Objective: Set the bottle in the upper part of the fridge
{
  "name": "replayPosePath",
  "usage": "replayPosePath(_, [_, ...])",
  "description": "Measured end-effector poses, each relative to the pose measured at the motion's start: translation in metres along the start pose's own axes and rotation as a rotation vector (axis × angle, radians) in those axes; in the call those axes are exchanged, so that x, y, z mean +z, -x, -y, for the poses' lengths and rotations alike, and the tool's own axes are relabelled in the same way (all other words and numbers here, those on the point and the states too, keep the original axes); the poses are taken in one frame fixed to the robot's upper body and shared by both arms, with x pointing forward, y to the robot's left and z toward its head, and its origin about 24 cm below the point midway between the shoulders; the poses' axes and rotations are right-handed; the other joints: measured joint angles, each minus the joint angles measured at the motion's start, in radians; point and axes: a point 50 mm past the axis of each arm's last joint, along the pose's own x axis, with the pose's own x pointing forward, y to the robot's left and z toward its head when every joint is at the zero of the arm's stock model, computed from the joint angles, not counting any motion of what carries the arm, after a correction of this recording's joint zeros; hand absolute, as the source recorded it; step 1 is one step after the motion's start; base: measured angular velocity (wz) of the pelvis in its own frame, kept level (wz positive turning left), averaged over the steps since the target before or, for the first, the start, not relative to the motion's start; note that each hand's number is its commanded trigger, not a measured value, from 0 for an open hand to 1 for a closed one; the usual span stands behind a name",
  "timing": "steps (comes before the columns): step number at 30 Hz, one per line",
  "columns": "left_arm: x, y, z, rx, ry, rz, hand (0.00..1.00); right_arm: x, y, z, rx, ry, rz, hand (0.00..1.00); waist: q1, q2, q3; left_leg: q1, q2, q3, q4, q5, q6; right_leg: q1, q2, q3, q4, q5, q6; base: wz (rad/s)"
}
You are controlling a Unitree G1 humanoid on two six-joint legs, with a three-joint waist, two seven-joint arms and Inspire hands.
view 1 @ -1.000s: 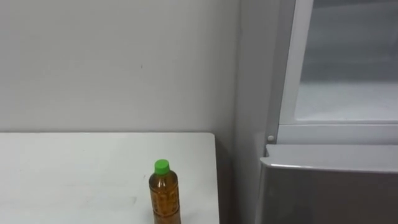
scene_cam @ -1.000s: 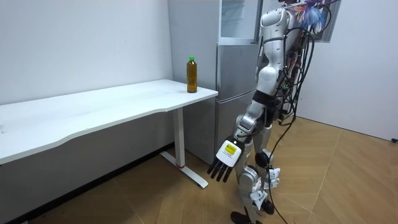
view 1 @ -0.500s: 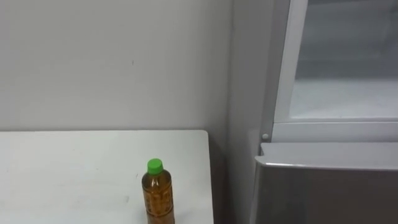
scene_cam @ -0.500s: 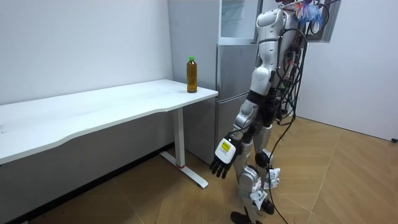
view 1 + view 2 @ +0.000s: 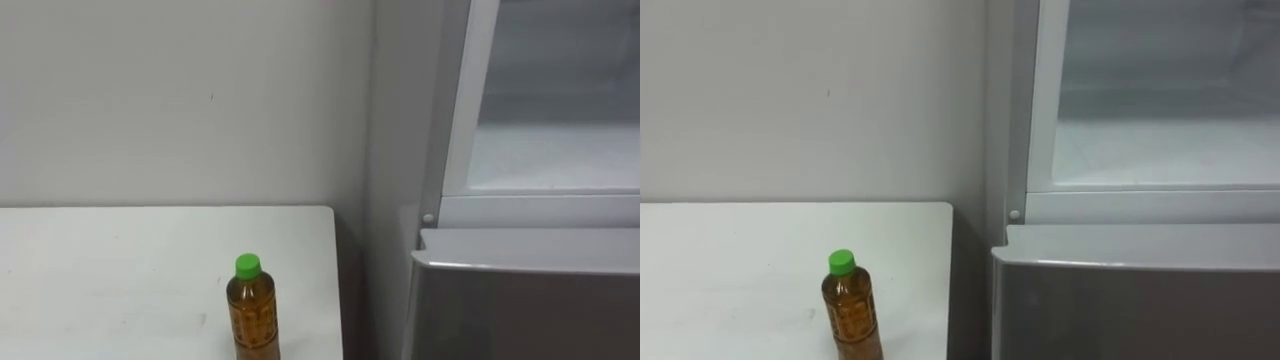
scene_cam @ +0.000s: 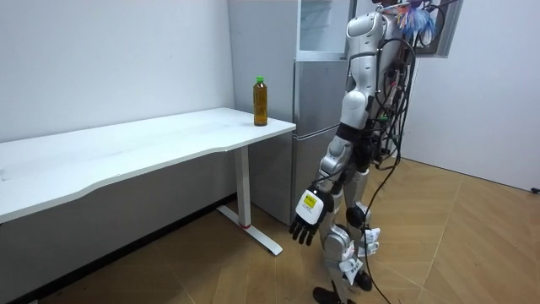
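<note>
An amber bottle with a green cap stands upright near the right end of the white table, close to the fridge. In the room view the bottle is at the table's far corner. The fridge's upper compartment shows a pale interior behind a white frame, above the grey lower door. I stand on the wooden floor in front of the fridge, a step from the table. My left hand hangs low beside my leg with relaxed fingers, holding nothing, far below the bottle.
A grey wall runs behind the table and meets the fridge's side. The long table stretches toward the room view's left on white legs. Bare wooden floor lies around me and under the table.
My left arm has swung a little nearer my leg. The eye view has shifted slightly, so the bottle sits a bit further left in it. The bottle itself has not moved.
</note>
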Motion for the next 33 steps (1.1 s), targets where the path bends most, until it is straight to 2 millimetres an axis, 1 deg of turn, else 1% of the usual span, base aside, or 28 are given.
replayPosePath(6, [-0.007,0.001,0.001,0.000,-0.001,-0.019,0.00,0.000,0.000,0.000,0.000,0.006,-0.001,0.00,0.000,0.002,0.0002,0.000,0.000,0.000,0.000,0.000,0.000,0.006,0.000,-0.002,-0.001,0.000,0.000,0.00])
replayPosePath(16, [-0.011,0.002,0.001,0.002,-0.003,-0.041,0.00,0.002,-0.001,-0.001,0.000,0.032,-0.001,0.00,0.003,0.001,-0.0001,-0.002,-0.001,-0.004,0.001,0.000,0.000,0.007,-0.001,-0.008,-0.001,0.000,0.000,0.01])
replayPosePath(22, [-0.008,0.001,0.000,0.023,-0.006,-0.034,0.00,0.003,-0.001,-0.002,0.000,0.034,-0.004,0.00,0.000,0.000,-0.0002,-0.020,-0.002,-0.008,0.012,0.000,0.000,0.006,-0.004,-0.034,-0.001,0.000,0.000,0.12])
replayPosePath(27, [-0.003,0.000,-0.003,0.036,-0.025,-0.019,0.00,0.004,-0.002,-0.003,0.012,0.032,-0.015,0.00,0.005,-0.002,-0.0007,-0.036,-0.002,-0.008,0.020,0.000,0.000,0.002,-0.008,-0.058,-0.001,0.000,0.000,0.11])
replayPosePath(33, [-0.003,0.000,-0.003,0.036,-0.026,-0.014,0.00,0.005,-0.003,-0.005,0.034,0.046,-0.016,0.00,0.010,-0.009,-0.0011,-0.042,-0.002,-0.008,0.026,0.000,0.000,-0.003,-0.009,-0.059,0.001,0.000,0.001,0.01])
